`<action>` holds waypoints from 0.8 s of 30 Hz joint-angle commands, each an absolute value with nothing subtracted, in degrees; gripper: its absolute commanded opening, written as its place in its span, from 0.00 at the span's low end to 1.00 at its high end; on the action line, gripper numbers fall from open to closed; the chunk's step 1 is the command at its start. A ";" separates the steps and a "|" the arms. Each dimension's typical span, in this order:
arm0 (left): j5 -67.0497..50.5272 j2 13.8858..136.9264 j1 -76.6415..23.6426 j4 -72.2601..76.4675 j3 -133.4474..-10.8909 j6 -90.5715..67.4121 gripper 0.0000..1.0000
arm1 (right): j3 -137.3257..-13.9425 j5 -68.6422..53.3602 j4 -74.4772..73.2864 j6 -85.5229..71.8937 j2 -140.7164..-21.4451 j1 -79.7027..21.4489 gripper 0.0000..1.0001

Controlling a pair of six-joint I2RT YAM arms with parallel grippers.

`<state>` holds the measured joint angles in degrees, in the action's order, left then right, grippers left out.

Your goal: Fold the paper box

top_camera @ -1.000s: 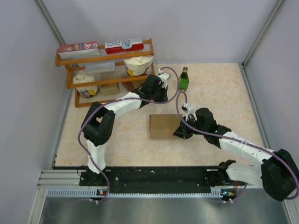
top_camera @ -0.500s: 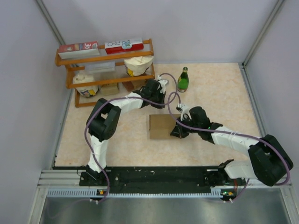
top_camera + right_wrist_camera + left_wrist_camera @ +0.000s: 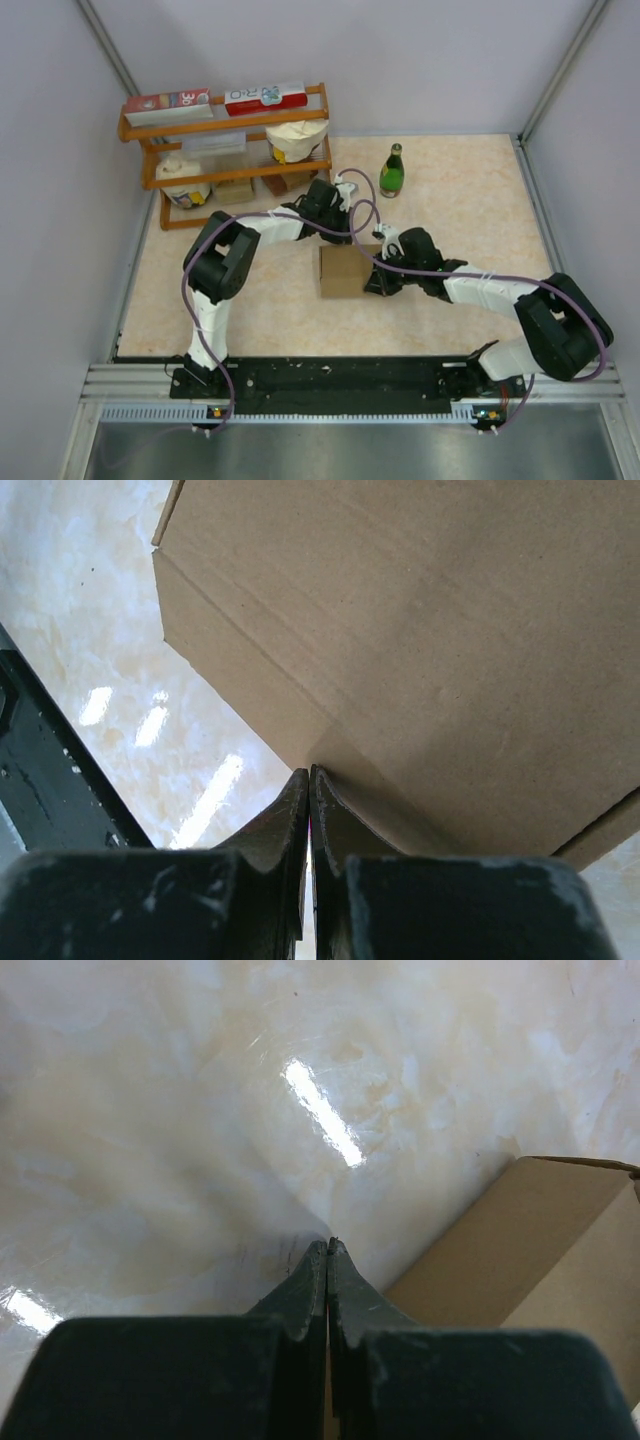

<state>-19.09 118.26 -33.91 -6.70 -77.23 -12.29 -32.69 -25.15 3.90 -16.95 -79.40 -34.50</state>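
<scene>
Wooden shelf rack (image 3: pixel 160 178) at far left of the table (image 3: pixel 480 200). Left arm reaches from its base up and right, elbow bent, wrist tipped down; left gripper (image 3: pixel 328 1247) has fingers pressed together with nothing between them, tips low over bare table just beside the box's far corner. The paper box (image 3: pixel 347 271) is folded and closed, lying flat mid-table, long axis roughly left-right, broad face up, sides about square to the table edges. Green bottle (image 3: pixel 392 170) stands upright beyond it, apart. Right arm stretches low leftward from the right; right gripper (image 3: pixel 308 773) is also pinched closed, tips at the box's near side wall, holding nothing visible.
</scene>
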 commanded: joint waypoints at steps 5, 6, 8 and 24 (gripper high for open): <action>-22.85 116.46 -34.10 -4.66 -71.55 -13.80 0.00 | -35.07 -21.80 6.85 -15.03 -80.24 -35.24 0.00; -23.03 116.28 -34.01 -4.40 -70.85 -13.97 0.00 | -35.07 -21.19 6.94 -14.94 -80.42 -35.24 0.00; -23.12 115.58 -34.01 -3.87 -69.62 -14.24 0.00 | -35.07 -20.05 7.29 -14.85 -80.51 -35.24 0.00; -20.48 106.44 -34.01 -1.50 -56.08 -19.16 0.00 | -32.70 -12.66 10.54 -15.91 -78.58 -35.33 0.00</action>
